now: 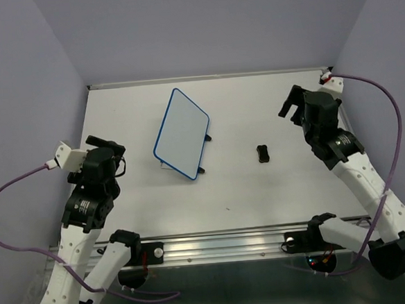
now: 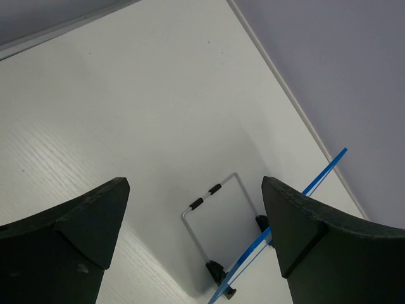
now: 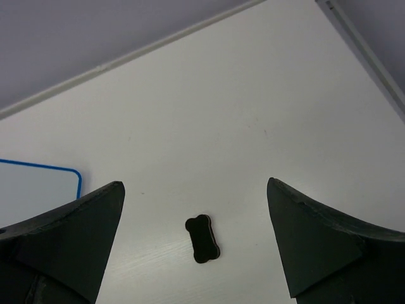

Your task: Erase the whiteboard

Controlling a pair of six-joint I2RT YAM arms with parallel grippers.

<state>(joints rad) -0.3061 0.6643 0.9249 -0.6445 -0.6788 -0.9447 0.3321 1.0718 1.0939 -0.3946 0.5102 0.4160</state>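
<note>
Whiteboard (image 1: 181, 133) sits on the worktop (image 1: 274, 189), left of centre toward the far side, propped tilted on a wire stand (image 2: 215, 209) with black feet. Blue frame, and the face looks blank in the top view. Left wrist view catches it edge-on as a thin blue line.

A black bone-shaped block (image 1: 262, 153) lies flat to the right of the board, well apart from it.

Left fingers (image 1: 106, 142) are spread wide and hold nothing, off to the left of the board and not touching it. Right fingers (image 1: 291, 104) are spread wide and hold nothing, at the far right, clear of the block.
</note>
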